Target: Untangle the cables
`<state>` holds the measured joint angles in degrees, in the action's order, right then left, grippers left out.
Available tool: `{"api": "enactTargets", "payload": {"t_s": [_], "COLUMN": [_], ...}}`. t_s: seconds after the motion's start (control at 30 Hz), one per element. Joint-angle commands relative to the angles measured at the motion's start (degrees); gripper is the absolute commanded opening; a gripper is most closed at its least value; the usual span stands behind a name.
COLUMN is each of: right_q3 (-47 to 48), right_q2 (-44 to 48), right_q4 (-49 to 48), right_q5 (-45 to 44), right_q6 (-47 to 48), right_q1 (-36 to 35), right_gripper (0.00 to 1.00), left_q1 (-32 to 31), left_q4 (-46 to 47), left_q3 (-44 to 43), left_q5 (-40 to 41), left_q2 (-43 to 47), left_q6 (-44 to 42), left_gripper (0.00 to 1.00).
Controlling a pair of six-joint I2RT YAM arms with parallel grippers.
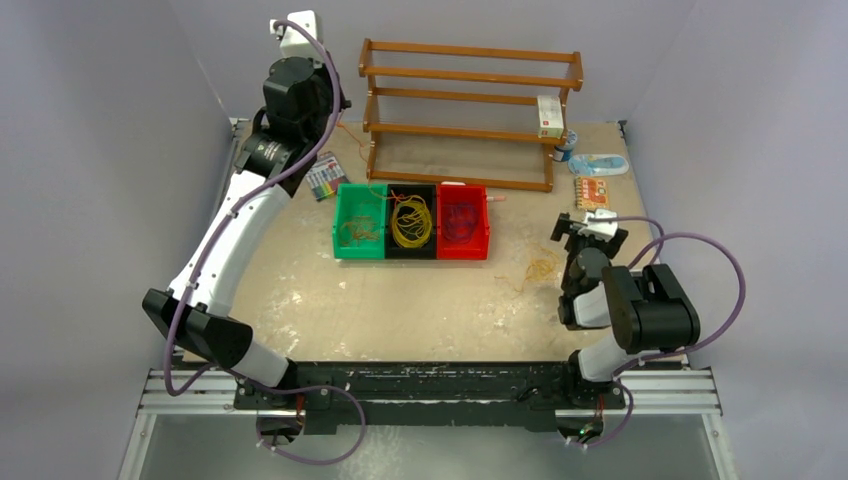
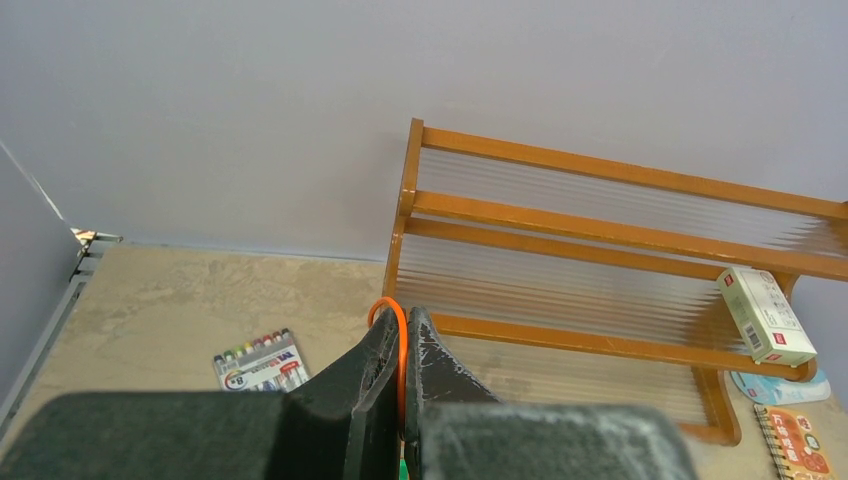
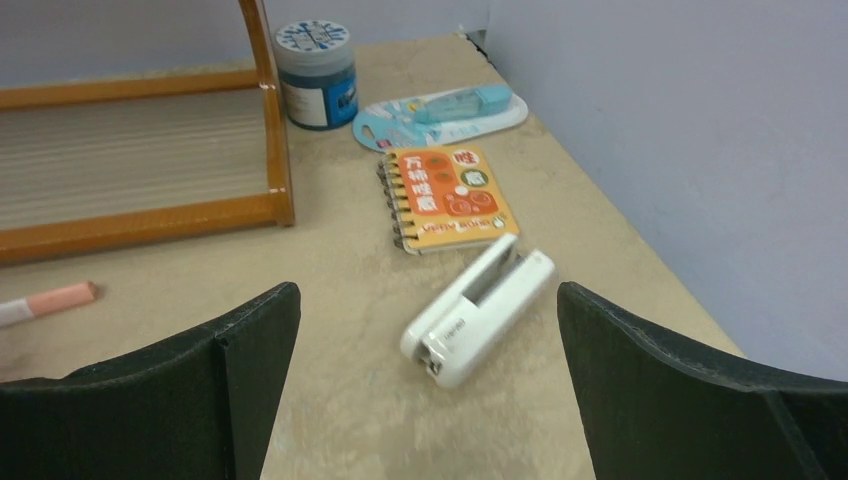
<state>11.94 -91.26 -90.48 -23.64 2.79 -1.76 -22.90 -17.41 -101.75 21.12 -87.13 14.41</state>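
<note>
Cables (image 1: 411,222) lie in three bins (image 1: 437,252) on the table (image 1: 400,310).
Left hand (image 2: 402,345) is closed on one orange cable (image 2: 392,312), high above the table; right hand (image 3: 428,295) stands wide, holding nothing.

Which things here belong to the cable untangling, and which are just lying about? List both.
Job in hand:
- orange cable, pinched in the left end effector
- cables in the green bin, black bin and red bin
- loose strands on the table

Lying about:
- wooden rack, small box
- marker pack
- stapler, notebook, jar
</note>
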Motion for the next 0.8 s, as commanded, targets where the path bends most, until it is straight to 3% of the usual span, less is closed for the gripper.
{"api": "enactTargets", "payload": {"t_s": [0.0, 0.07, 0.17, 0.33, 0.63, 0.77], "right_q3": [-3.2, -1.7, 5.4, 17.3, 26.0, 26.7], "right_q2": [9.3, 17.7, 28.5, 33.2, 36.7, 37.3], "right_q4": [-9.9, 0.8, 25.9, 50.7, 65.7, 66.3], "right_q5": [-3.3, -3.9, -2.2, -4.8, 3.5, 8.2], "right_q6": [2.0, 0.7, -6.4, -17.9, -22.9, -21.9], "right_q1": [-0.7, -0.7, -0.7, -0.7, -0.7, -0.6], "right_gripper": [0.99, 0.99, 0.99, 0.99, 0.99, 0.99], "left_q1": [0.4, 0.4, 0.4, 0.4, 0.9, 1.6], "left_q4": [2.1, 2.1, 2.0, 1.9, 0.8, 0.4], "left_q3": [-0.1, -0.1, -0.2, -0.3, -3.0, -4.4], "left_q5": [-0.3, -0.5, -0.6, -0.3, 0.3, 0.2], "left_q2": [3.0, 2.9, 2.9, 3.0, 1.1, 0.7], "left_q6": [0.4, 0.5, 0.6, 0.5, -0.3, -0.1], "left_gripper": [0.0, 0.0, 0.0, 0.0, 0.0, 0.0]}}
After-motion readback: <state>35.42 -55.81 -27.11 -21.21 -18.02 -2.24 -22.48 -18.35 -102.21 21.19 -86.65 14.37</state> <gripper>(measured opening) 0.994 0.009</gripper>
